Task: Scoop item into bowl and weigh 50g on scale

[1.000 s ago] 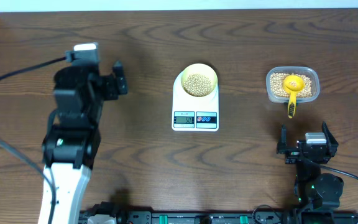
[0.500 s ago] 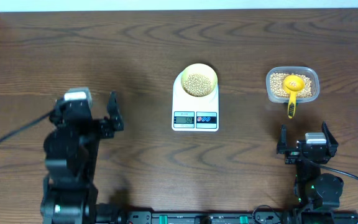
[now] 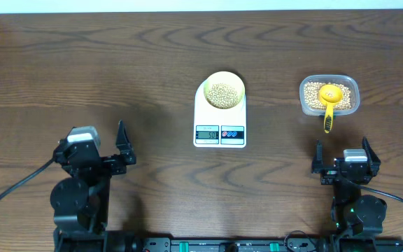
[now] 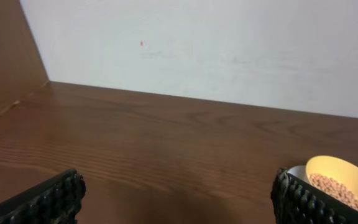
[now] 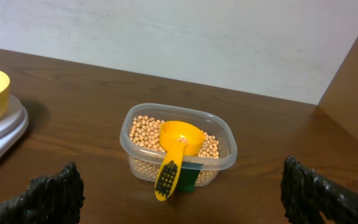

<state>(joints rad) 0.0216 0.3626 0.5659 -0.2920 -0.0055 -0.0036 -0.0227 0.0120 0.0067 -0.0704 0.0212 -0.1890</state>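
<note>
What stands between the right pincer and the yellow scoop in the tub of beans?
Nothing visible does. Only bare wooden table lies between the open right pincer and the clear tub; the yellow scoop rests on the beans, its handle over the rim toward the pincer.

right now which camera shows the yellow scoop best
Right wrist view: the yellow scoop lies close and unobstructed in the clear tub of beans, handle over the near rim. Overhead shows it small, from above. Left wrist doesn't show it.
</note>
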